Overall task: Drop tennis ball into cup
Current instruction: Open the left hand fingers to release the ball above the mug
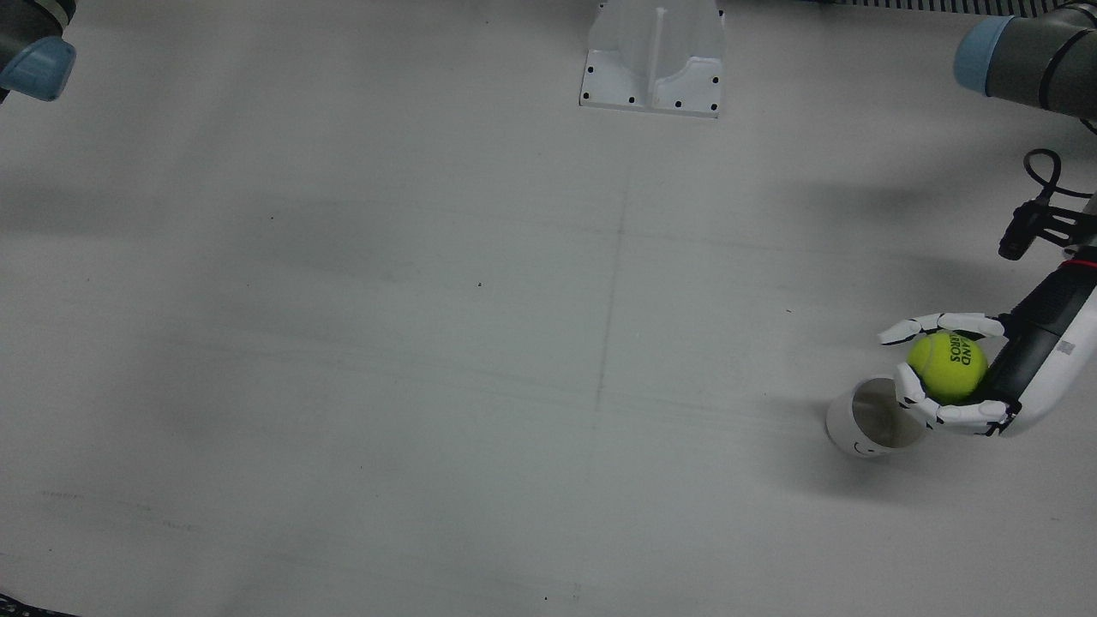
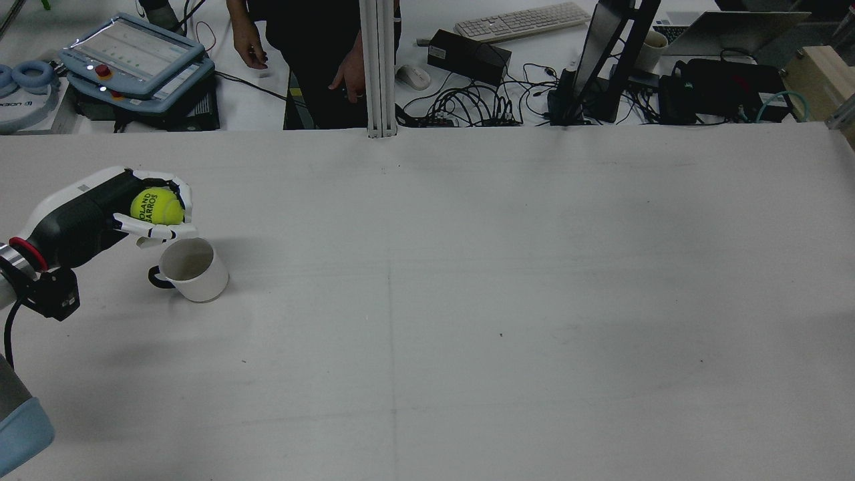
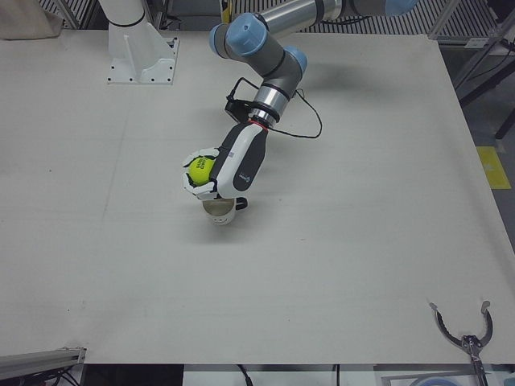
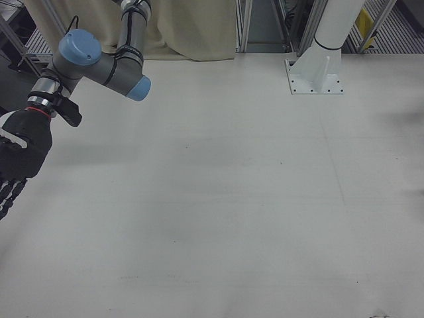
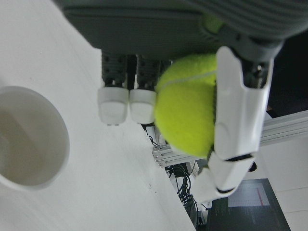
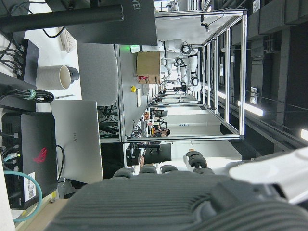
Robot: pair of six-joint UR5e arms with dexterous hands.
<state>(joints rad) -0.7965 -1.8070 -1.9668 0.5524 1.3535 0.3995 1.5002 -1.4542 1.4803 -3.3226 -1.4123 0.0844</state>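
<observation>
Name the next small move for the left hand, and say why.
Probably shift the left robot hand a little sideways until the tennis ball is centred over the cup, then release. The front view and rear view show the ball held beside the cup's rim, not squarely above its opening, so opening the fingers now might miss.

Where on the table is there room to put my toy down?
Nearly everywhere. The table is bare from the cup across its whole middle to the far right side. The only crowded spot is the left edge, where the left hand holds the tennis ball close above the cup.
</observation>
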